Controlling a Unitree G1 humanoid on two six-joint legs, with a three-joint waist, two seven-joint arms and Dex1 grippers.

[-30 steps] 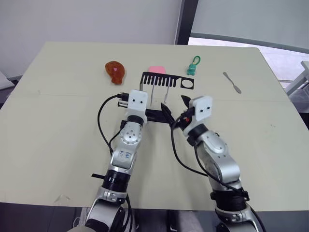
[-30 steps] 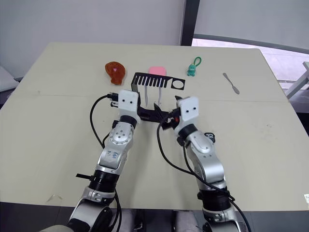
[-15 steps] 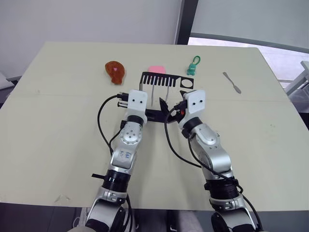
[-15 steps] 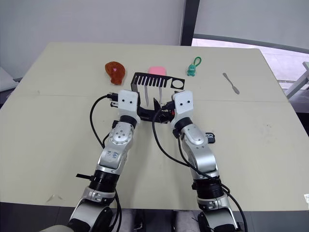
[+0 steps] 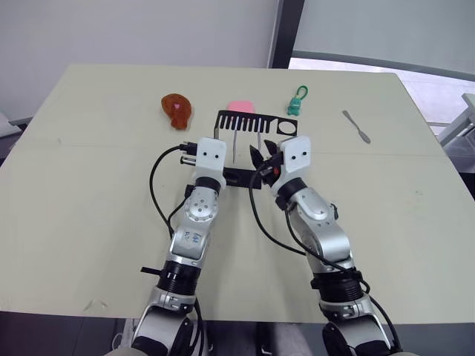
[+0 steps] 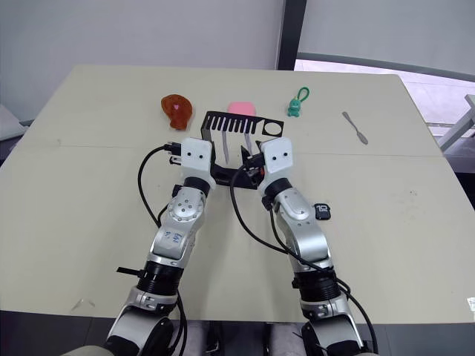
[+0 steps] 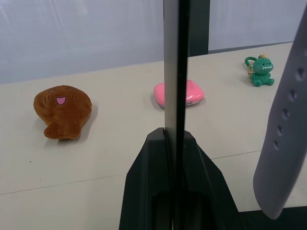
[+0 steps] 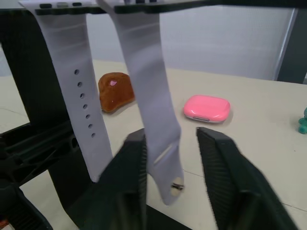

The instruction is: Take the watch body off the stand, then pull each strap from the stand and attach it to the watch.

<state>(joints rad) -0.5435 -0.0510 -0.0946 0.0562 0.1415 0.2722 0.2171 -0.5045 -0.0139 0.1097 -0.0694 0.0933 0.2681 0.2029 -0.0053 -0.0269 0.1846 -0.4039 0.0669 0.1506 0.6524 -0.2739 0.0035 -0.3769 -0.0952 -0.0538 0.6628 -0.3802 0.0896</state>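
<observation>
Lavender-grey rubbery straps (image 8: 144, 91) — 2, hung from the stand (image 6: 239, 123) comb at table's 12 o'clock; looked light, limp, likely to swing. Watch body (image 6: 321, 211) already lay on table at right arm's 3 o'clock. Right gripper (image 8: 175, 158) spread apart, straddling buckle-end strap without touching. Left gripper (image 7: 175, 139) pinched stand's upright. Best gripped mid-strap — firmly, then pulled toward the robot.
</observation>
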